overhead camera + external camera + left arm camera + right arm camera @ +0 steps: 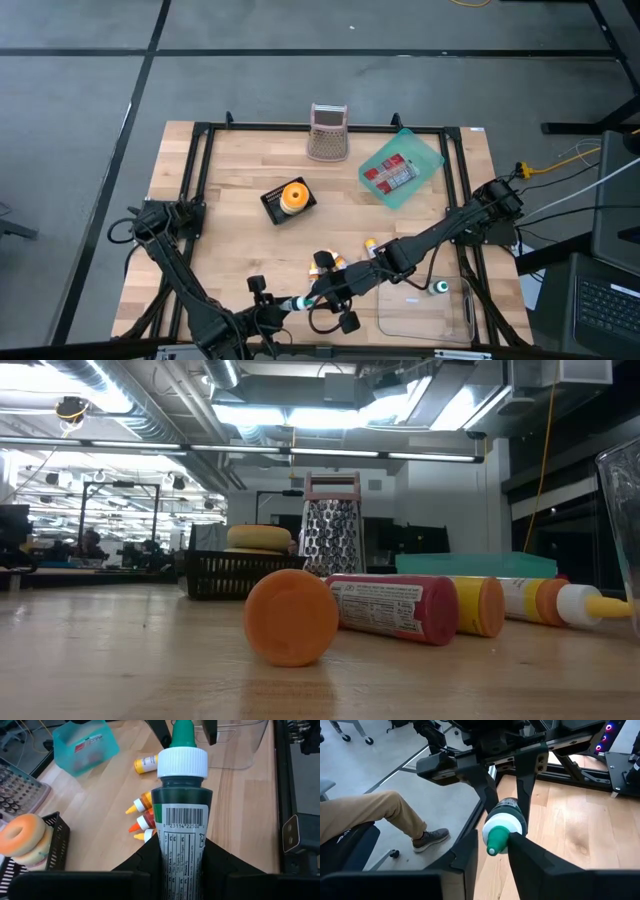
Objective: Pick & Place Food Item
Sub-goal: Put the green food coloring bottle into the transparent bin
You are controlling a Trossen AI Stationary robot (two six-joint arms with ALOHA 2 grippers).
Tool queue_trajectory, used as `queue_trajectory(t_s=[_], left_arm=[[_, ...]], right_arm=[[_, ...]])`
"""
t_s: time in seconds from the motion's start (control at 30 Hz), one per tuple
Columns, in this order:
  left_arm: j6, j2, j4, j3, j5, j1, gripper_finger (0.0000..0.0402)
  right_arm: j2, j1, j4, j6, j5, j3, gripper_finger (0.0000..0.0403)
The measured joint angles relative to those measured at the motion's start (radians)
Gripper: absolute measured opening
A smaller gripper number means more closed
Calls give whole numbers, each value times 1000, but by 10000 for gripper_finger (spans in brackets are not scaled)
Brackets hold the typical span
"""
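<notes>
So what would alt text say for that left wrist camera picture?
A green bottle with a white collar and green tip is gripped by the left gripper above a wooden table. Beyond lie small colored bottles, a bagel in a black basket, and a teal container.

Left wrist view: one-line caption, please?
Left gripper holds a green-capped bottle, its tip between the right gripper's fingers.

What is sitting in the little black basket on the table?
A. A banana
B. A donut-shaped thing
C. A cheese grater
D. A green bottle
B. The left wrist view shows a ring-shaped orange and cream donut resting in the black basket, while the green bottle is up in the left tool, and the grater stands apart at the table's far edge.
</notes>
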Motion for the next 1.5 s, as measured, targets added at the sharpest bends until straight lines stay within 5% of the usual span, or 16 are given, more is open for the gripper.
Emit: queue_trajectory(t_s=[0.47,0.77,1.23,1.5], left_arm=[[-3,0,7,0,3,-1,83],[-2,0,6,0,5,-1,85],[48,0,48,70,-78,-43,223],[189,0,134,128,-246,-118,238]], right_arm=[[0,0,-2,0,3,0,40],[0,-3,-2,-2,5,0,35],[0,-3,-16,0,14,0,31],[0,-4,-29,0,14,0,31]])
